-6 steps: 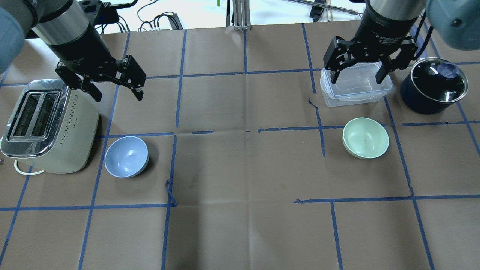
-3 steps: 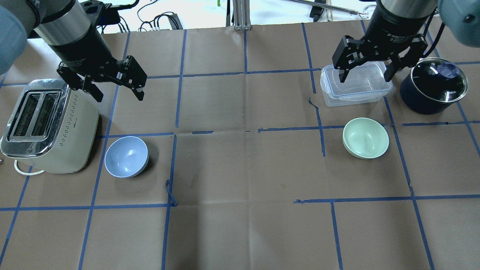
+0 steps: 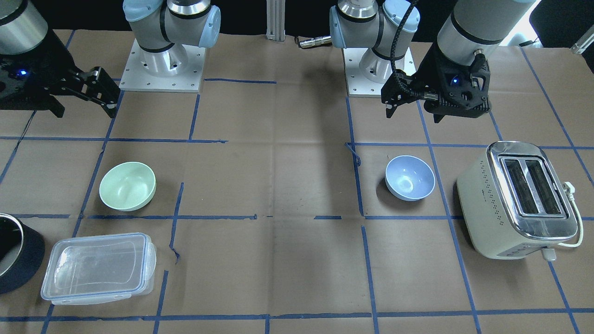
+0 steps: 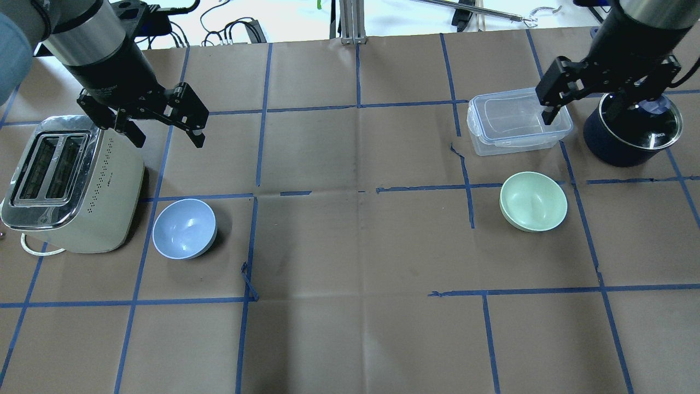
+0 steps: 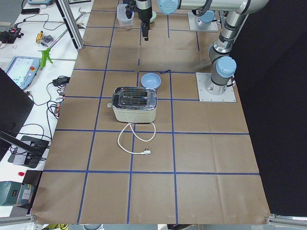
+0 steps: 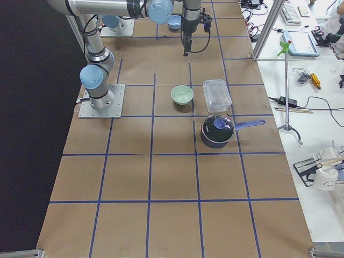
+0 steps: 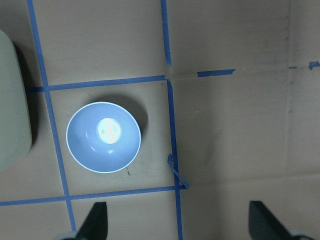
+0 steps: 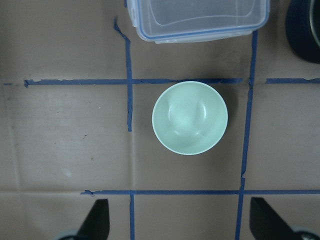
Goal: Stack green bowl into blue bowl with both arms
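Green bowl (image 4: pixel 533 201): upright on the table near the clear container (image 4: pixel 517 123), well apart from the blue bowl (image 4: pixel 184 228) beside the toaster (image 4: pixel 71 180). Right gripper (image 4: pixel 581 112) and left gripper (image 4: pixel 169 141): spread wide, empty, raised. Looks like the approach step; next calls for lowering the left gripper toward the blue bowl.

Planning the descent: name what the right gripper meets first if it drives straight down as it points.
Probably the green bowl, centred ahead of the right gripper in its wrist view; nothing lies between, though depth is unclear.
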Controlling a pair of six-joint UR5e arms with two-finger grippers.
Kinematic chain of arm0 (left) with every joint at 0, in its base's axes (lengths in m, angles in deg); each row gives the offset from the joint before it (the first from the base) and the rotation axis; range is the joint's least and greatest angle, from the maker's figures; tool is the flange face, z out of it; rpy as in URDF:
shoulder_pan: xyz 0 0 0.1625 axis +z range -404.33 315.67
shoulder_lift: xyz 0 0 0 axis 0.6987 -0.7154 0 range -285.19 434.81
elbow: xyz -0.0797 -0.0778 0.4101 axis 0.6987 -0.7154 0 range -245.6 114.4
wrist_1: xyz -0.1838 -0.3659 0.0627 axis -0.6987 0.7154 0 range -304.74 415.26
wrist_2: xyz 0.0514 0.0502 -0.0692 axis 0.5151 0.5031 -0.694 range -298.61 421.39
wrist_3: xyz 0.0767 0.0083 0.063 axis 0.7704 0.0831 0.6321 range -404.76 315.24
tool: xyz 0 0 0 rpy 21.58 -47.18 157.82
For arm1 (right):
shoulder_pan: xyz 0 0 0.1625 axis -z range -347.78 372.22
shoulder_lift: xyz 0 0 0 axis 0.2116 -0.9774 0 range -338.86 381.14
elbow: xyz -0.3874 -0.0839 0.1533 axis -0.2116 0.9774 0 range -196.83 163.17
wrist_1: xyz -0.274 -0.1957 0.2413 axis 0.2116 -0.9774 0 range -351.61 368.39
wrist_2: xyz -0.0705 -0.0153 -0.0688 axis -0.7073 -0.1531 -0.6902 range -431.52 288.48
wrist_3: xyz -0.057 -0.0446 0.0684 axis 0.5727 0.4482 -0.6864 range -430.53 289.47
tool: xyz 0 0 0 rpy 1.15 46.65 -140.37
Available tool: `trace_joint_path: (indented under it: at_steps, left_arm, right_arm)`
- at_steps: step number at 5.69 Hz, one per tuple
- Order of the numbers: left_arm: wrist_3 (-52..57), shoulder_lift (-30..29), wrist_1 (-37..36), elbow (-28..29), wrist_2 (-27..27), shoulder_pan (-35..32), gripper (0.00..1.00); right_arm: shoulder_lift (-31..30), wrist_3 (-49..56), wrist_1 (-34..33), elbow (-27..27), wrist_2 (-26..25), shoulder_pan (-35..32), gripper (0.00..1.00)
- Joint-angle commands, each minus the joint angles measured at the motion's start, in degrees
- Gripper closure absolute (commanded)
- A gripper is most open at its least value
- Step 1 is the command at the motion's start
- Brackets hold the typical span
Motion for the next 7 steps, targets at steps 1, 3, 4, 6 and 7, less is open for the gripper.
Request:
trace_joint_path:
  at_steps: [1, 3, 4, 6, 7]
  left_arm:
    - [1.7, 0.2, 0.0, 0.3, 0.3, 0.8, 0.02]
    - [3.4, -1.5, -2.5, -0.3, -0.3, 3.5, 0.02]
    - [3.7, -2.9, -3.2, -1.3, 0.1, 4.0, 0.02]
    - [6.1, -5.8, -12.4, -7.3, 0.1, 6.7, 0.02]
    - [6.3, -6.6, -20.4, -13.6, 0.1, 7.4, 0.02]
  right_arm:
    - [-3.0, 11.0, -0.2, -4.6, -0.1, 10.1, 0.00]
    - [-3.5, 15.6, -0.7, -6.9, -0.1, 15.6, 0.00]
    - [-3.8, 14.1, -0.9, -8.2, 0.0, 15.5, 0.00]
    - [-3.0, 10.8, -4.7, -10.2, -1.3, 14.3, 0.00]
    - [-2.3, 7.3, -11.8, -15.1, -1.7, 12.4, 0.00]
